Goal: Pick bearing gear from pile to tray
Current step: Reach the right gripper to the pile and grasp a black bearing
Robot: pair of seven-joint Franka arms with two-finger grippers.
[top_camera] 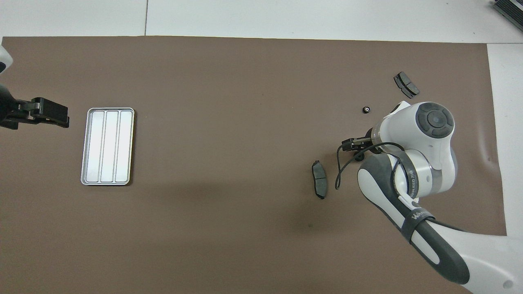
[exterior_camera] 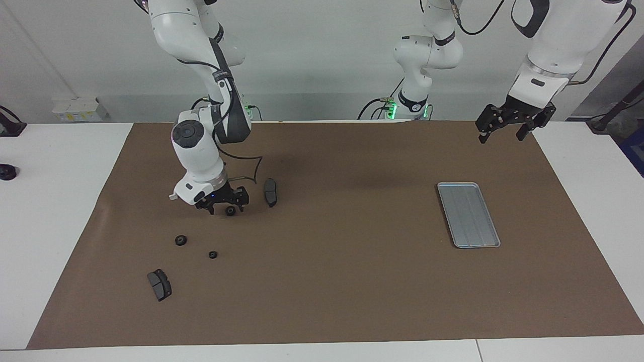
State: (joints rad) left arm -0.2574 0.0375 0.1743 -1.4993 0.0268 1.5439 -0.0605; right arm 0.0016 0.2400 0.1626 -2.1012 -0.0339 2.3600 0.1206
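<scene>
The pile lies toward the right arm's end of the brown mat. One small black gear (exterior_camera: 230, 210) sits on the mat with my right gripper (exterior_camera: 227, 206) lowered above it, open. Farther from the robots lie a second gear (exterior_camera: 180, 240) and a third gear (exterior_camera: 213, 255) (top_camera: 366, 109). In the overhead view the right arm partly covers the gear under the gripper. The silver tray (exterior_camera: 468, 214) (top_camera: 107, 146) rests toward the left arm's end. My left gripper (exterior_camera: 504, 128) waits open above the mat's corner, nearer the robots than the tray.
One dark brake pad (exterior_camera: 270, 191) (top_camera: 319, 184) lies beside the gear under the gripper, toward the tray. Another brake pad (exterior_camera: 159, 284) (top_camera: 406, 85) lies farthest from the robots. Only a tip of the white half-ring (exterior_camera: 172, 197) shows past the right arm.
</scene>
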